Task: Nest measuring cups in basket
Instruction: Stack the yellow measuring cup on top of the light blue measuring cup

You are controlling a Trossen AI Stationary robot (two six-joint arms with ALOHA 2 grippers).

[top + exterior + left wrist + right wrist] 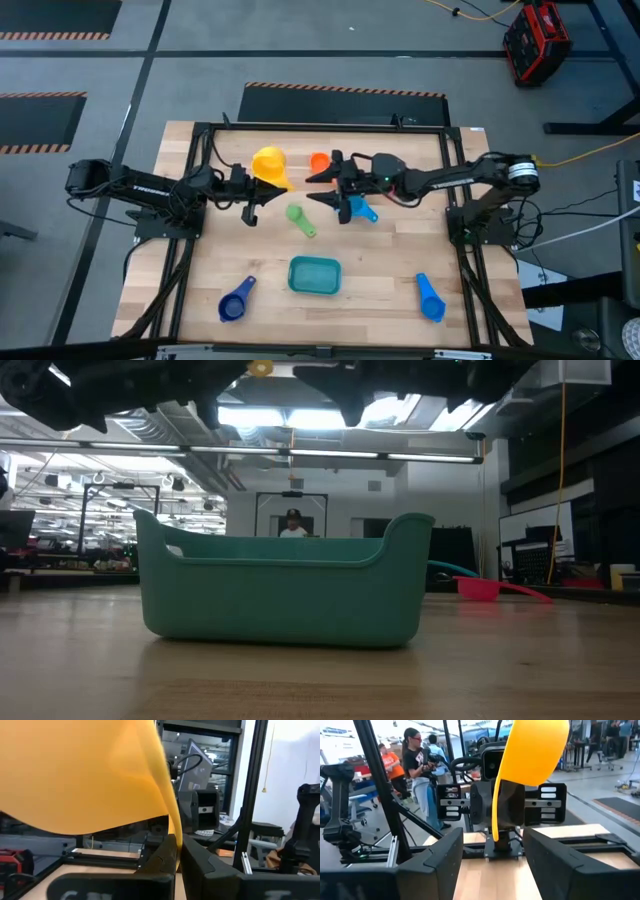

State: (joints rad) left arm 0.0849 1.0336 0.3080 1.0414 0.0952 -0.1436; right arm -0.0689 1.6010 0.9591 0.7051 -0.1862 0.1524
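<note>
Left gripper (262,192) clamped on flat handle of big yellow plastic scoop cup (270,165), held aloft near table's far edge. Right gripper (327,186) parted, empty, opposite. Teal low-walled plastic basket (315,276) near front edge: carry over, keep level, lower centred.

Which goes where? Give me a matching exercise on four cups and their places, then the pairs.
1 yellow cup
2 green cup
3 dark blue cup
4 blue cup

A lying on the right arm's side of the basket
B lying on the left arm's side of the basket
C held up by the left gripper
D lying between basket and arms

Pairs: 1-C, 2-D, 3-B, 4-A
</note>
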